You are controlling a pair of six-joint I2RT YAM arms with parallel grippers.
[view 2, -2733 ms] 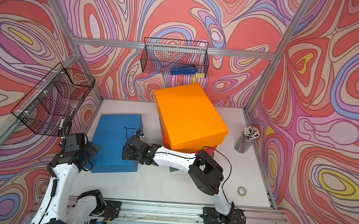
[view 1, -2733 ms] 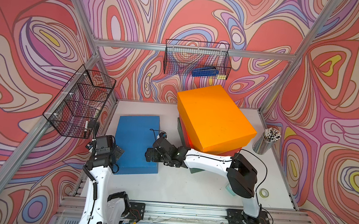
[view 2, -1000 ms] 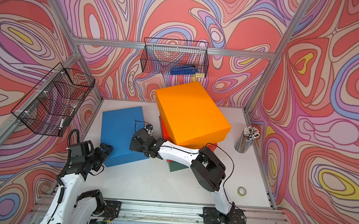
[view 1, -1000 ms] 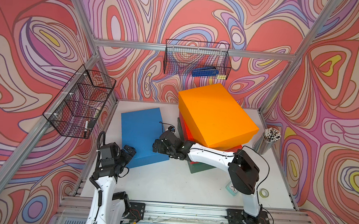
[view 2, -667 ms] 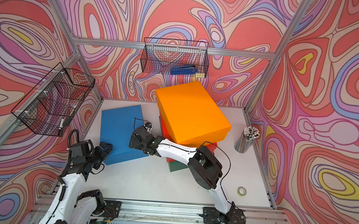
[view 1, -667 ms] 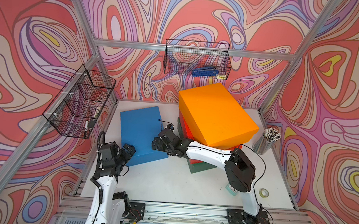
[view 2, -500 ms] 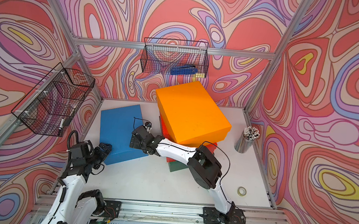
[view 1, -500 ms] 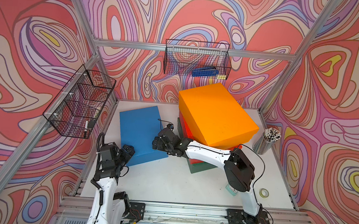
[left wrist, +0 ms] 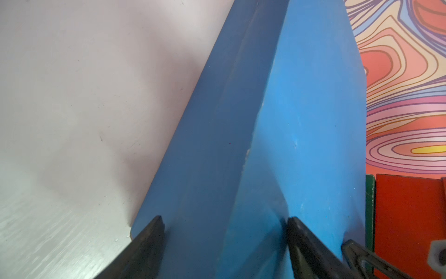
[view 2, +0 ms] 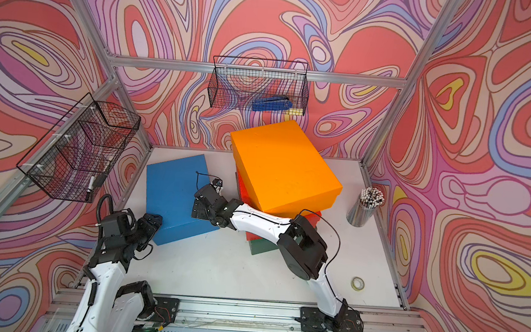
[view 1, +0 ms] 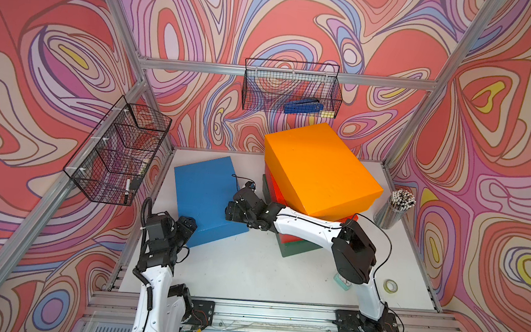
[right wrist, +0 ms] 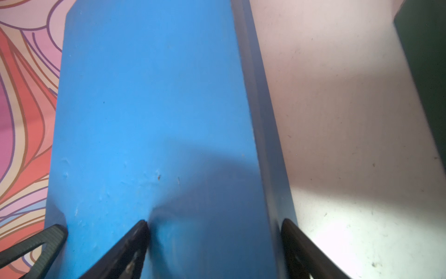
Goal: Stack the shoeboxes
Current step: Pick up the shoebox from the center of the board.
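REMOTE CELL: The blue shoebox [view 1: 203, 197] lay lid-up and skewed on the white table [view 1: 249, 269], apart from the other three boxes, as I watched from my station. The left gripper [view 1: 190, 224] stood at the box's near corner. Its wrist camera showed the jaws spread wide astride that corner, with one fingertip [left wrist: 153, 229] against the dark side wall and the other over the lid. The right gripper [view 1: 230, 210] met the box's opposite long side near its front end. Its jaws were likewise wide, with one finger above the lid and one low beside the wall. I could not tell whether either pair truly bit on the cardboard.

Just behind the right gripper's wrist rose the stack. The orange shoebox [view 1: 319, 167] sat on top, turned askew and overhanging, with the red shoebox [view 1: 272, 188] beneath it and the dark green shoebox [view 1: 296, 249] on the table.

Farther out on that arm's side stood a metal cup of pencils [view 1: 390, 212], and a roll of tape [view 1: 390, 286] lay near the arm's base. A black wire basket [view 1: 119, 152] hung on the side wall above the left gripper. A second wire basket [view 1: 264, 85] on the back wall held a blue stapler [view 1: 304, 106].
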